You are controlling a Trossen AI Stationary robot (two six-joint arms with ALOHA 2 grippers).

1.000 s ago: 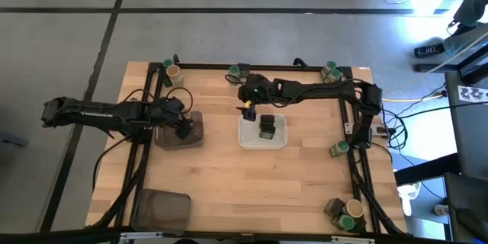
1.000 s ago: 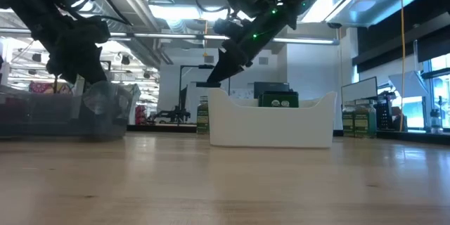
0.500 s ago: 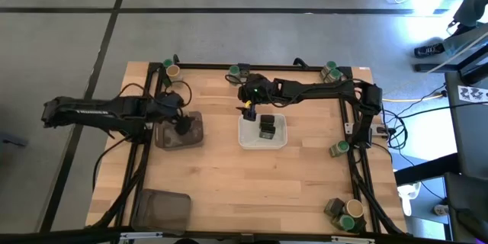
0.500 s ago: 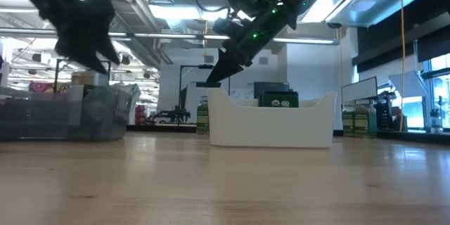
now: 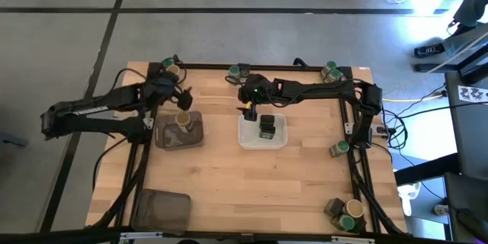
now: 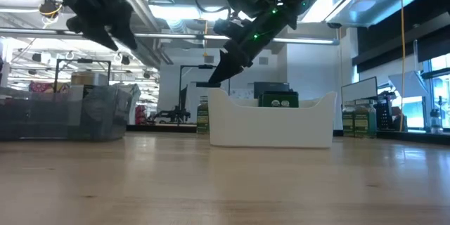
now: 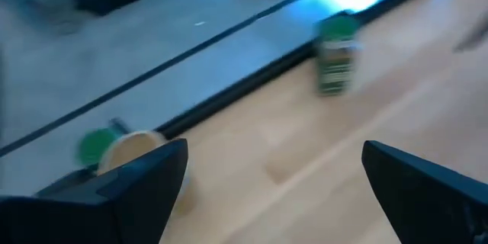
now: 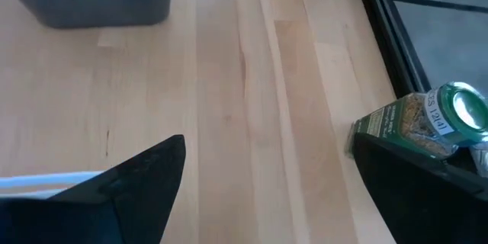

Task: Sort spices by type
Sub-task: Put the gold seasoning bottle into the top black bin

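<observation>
Near the table's [image 5: 229, 175] far edge, the green-lidded jar [image 8: 427, 126] shows unreadable white lettering; left pincer [image 5: 181, 97] and right pincer [image 5: 245, 107] both gape wide, empty.

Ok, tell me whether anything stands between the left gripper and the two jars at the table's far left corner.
Nothing visible does. The left gripper, open, hangs just short of the tan-topped jar and the green-lidded jar behind it. The left wrist view shows only bare table between its fingers and them.
</observation>
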